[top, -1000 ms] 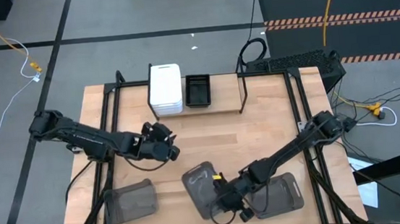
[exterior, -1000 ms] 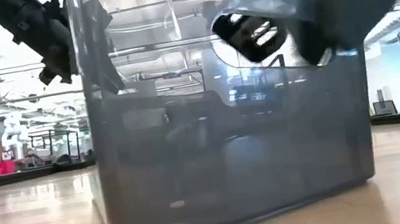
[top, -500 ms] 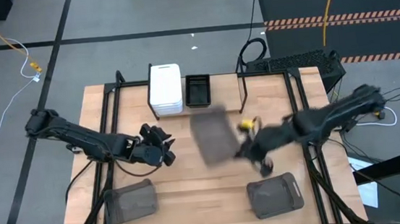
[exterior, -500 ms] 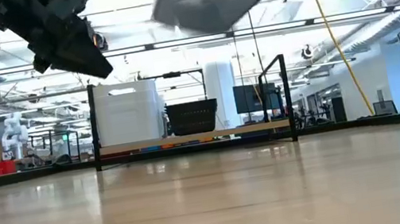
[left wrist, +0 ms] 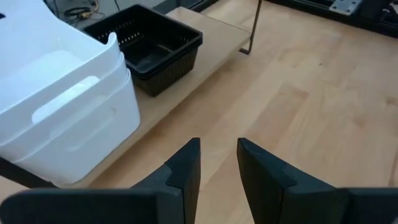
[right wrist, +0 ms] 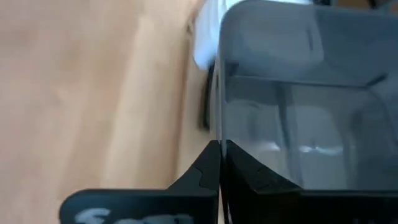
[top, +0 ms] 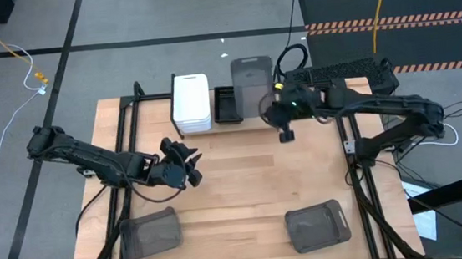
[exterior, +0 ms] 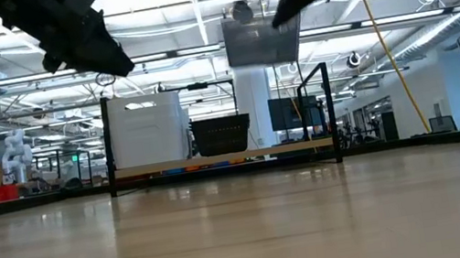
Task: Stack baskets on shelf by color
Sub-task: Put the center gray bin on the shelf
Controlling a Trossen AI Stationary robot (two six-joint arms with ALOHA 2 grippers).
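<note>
The right gripper (top: 273, 109) is clamped on the wall of a translucent grey rectangular basket (top: 251, 76), holding it in the air above the narrow light-wood shelf (top: 259, 120) in its black metal frame, beside the black mesh basket (top: 228, 104). The left gripper (left wrist: 217, 163) hangs part open and empty over the wooden desk (top: 244, 179).

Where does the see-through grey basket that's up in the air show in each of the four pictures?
High view: grey basket top centre, beside the black basket.
Low view: grey basket hangs top centre, above the shelf.
Left wrist view: not in it.
Right wrist view: grey basket fills the right side, pinched by the right claw.
Shared landmark: the white baskets.
</note>
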